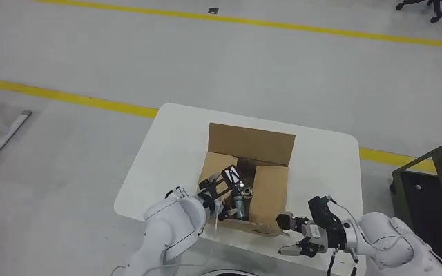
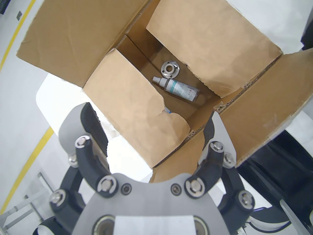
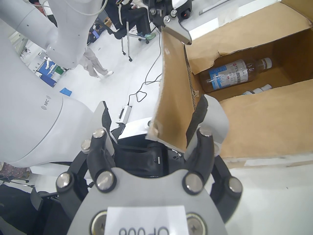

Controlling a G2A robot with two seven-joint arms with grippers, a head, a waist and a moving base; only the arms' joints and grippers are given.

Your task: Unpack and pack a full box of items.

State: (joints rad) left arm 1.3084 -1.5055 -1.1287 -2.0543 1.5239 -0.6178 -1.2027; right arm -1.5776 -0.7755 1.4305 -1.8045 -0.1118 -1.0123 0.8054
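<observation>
Logging from the remote console: I am seeing the left tool [image 2: 150,116] hanging over the near left corner of the box [image 1: 252,143], fingers spread apart, gripping nothing. Box is sitting in the middle of the tabletop [image 1: 173,152], flaps open; a spray bottle [image 2: 176,89], a metal flange [image 2: 170,68] and a labelled bottle [image 3: 234,74] are lying on its bottom. Right tool [image 3: 156,103] is straddling the near flap [image 3: 173,86], fingers apart, not clamping it.
</observation>
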